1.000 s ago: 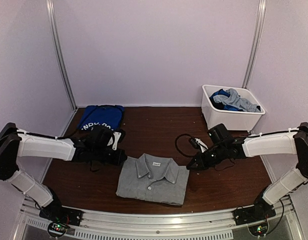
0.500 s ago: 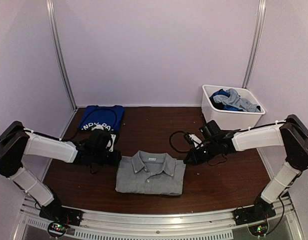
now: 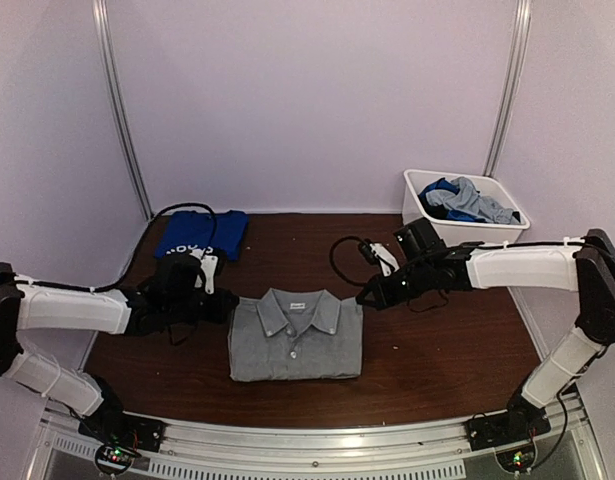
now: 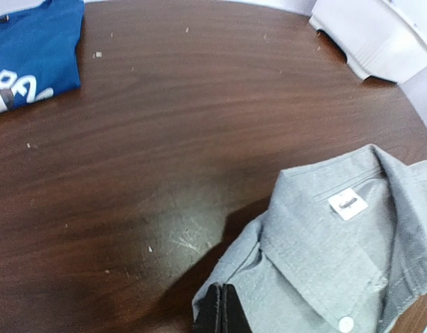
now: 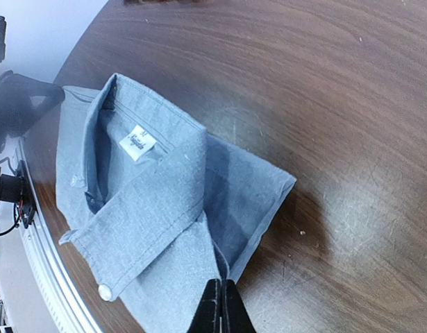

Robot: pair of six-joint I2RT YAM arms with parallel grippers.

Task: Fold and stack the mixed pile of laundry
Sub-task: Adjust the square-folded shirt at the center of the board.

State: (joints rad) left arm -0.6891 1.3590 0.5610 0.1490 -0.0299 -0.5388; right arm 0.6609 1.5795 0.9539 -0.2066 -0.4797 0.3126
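Slid folded grey shirt (image 3: 295, 337) away from near edge, squared it; gripping its shoulders with left jaws and right jaws clamped tight; probably bound for blue shirt (image 3: 200, 235).

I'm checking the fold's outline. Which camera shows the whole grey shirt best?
Top external: the folded grey shirt shows whole, all four sides in frame. Left wrist shows only its collar and label; right wrist shows the collar end, cropped at the bottom.

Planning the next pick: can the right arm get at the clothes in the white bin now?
Probably yes: the open-topped bin sits just beyond the right gripper, nothing between, but it must first release the grey shirt.
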